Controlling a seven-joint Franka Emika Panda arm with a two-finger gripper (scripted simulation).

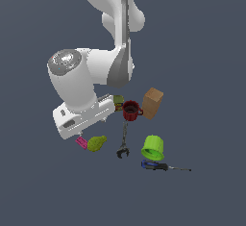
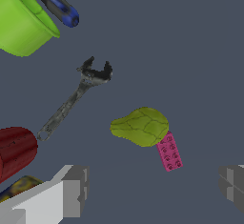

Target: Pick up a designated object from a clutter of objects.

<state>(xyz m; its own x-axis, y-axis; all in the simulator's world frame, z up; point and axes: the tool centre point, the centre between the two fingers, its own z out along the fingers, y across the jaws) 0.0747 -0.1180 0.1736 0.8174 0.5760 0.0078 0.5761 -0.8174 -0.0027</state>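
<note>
Dark grey floor is seen under a scatter of small items, with the gripper (image 2: 152, 187) held spread above them.
The pink block (image 2: 169, 152) lies touching the pear shape (image 2: 140, 126); the fingers are best centred over the block's free end, across its narrow sides, so the pear is not nudged.

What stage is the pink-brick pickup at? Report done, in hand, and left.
Done: the tool is over the pink brick, which shows between its spread fingers in the wrist view.
In hand: nothing; the brick lies flat, touching the yellow-green pear shape.
Left: lowering, closing on the brick without catching the pear, then lifting. The wrench, red mug and green cup lie apart from it.
</note>
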